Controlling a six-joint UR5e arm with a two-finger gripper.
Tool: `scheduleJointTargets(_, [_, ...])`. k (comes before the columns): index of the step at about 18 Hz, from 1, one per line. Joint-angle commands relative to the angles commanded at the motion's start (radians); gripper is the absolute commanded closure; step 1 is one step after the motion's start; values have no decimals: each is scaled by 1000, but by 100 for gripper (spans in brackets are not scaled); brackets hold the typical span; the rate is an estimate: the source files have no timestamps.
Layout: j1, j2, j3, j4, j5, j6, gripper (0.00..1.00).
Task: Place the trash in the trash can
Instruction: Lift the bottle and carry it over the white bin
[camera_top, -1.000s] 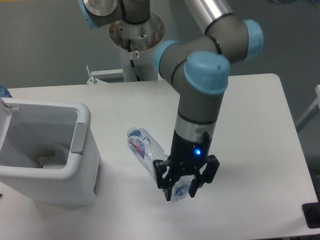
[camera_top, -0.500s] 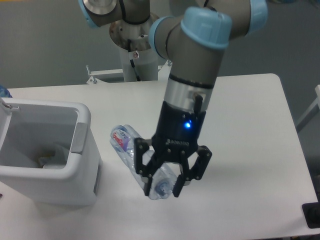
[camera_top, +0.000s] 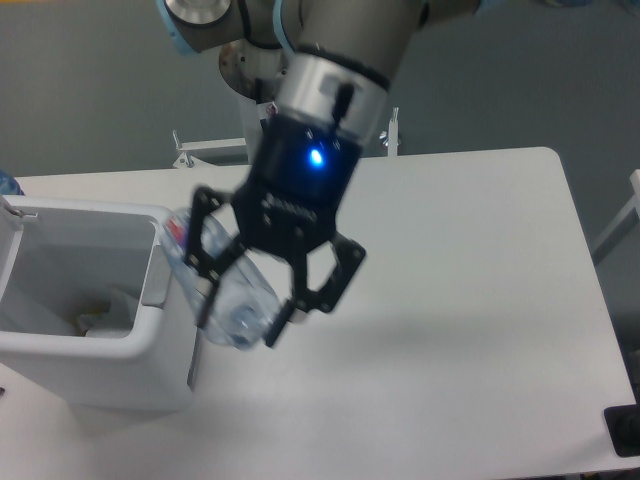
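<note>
Lifted clear of the worktop since a second ago, the black two-finger gripper (camera_top: 237, 322) has travelled up and to the left, carrying the long clear crushed plastic bottle (camera_top: 222, 287) with it. Its fingers are closed around the bottle's lower part, near the cap end, and the bottle hangs tilted in the air, its upper end with a trace of red label reaching toward the bin's right rim. A blue light glows on the gripper body, and the image of arm and gripper is blurred.

Just to the left stands one large boxy white plastic trash can (camera_top: 170, 380) with rounded corners, a thick rim and a grey side panel facing the bottle. Inside it, at the bottom, lies one small flattened white packet (camera_top: 100, 318), partly hidden by the bin wall. The bottle is above the worktop beside the bin's right edge, not inside it.

One white worktop (camera_top: 480, 280) carries the bin. In all: one bottle, one packet, one bin.
</note>
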Motion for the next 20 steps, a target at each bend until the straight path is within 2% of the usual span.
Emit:
scheduleJointTargets(4, [-75,-9,-14,0,2,69,58])
scheduleJointTargets(9, [-153,-47,-18,2,8,141,58])
scheduleJointTargets(13, [-203,-72,-31,57,12,163,58])
scheduleJointTargets(17, [-229,-94,-31,66,34,169,58])
scheduleJointTargets(18, [-229,-94,-32,66,34,173,55])
scheduleJointTargets(19, [-230,-94,-37,66,34,178,46])
scheduleJointTargets(20, [-233,-94,-38,66,34,193,31])
